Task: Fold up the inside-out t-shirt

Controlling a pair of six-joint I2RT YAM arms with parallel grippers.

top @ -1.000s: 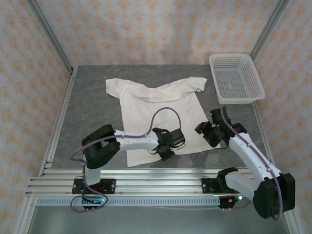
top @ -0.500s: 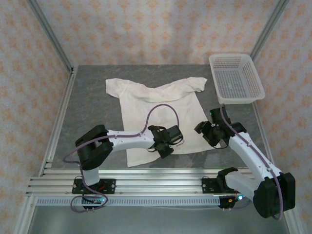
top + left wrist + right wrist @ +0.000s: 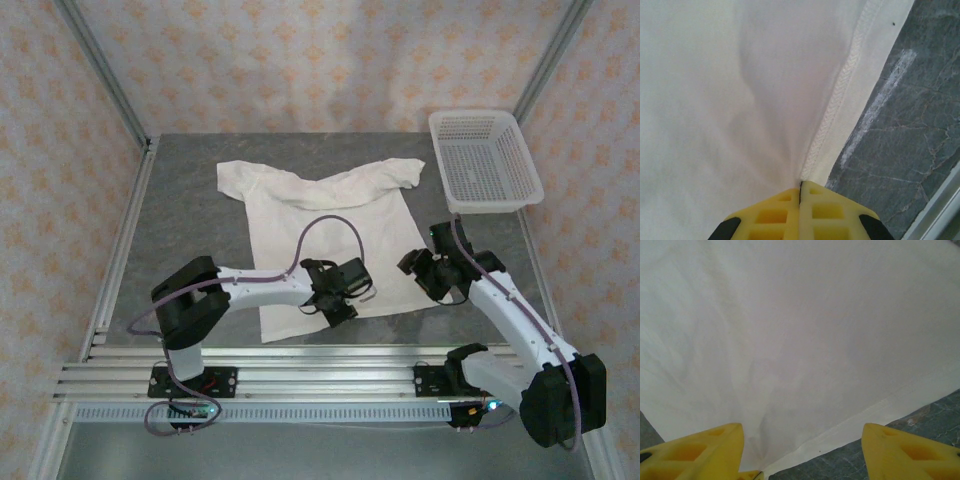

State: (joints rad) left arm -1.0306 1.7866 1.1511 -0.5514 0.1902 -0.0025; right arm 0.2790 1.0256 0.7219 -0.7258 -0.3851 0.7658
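Counter point(image 3: 180, 220): dark grey, stone-veined, with metal rails along its left and near edges.
Scuff point(image 3: 880, 100): a pale streak on the bare counter — just beside the shirt's stitched hem, in the left wrist view.
T-shirt point(image 3: 310, 225): white, spread flat over the middle — collar far, hem near, one sleeve out to the far left, the other bunched at the far right.
Basket point(image 3: 483, 160): white mesh, at the far right corner, just beside the bunched sleeve.

White left arm point(image 3: 265, 288) and right arm point(image 3: 515, 318), black joints, looping purple cables point(image 3: 330, 219), yellow jaws with square pockets
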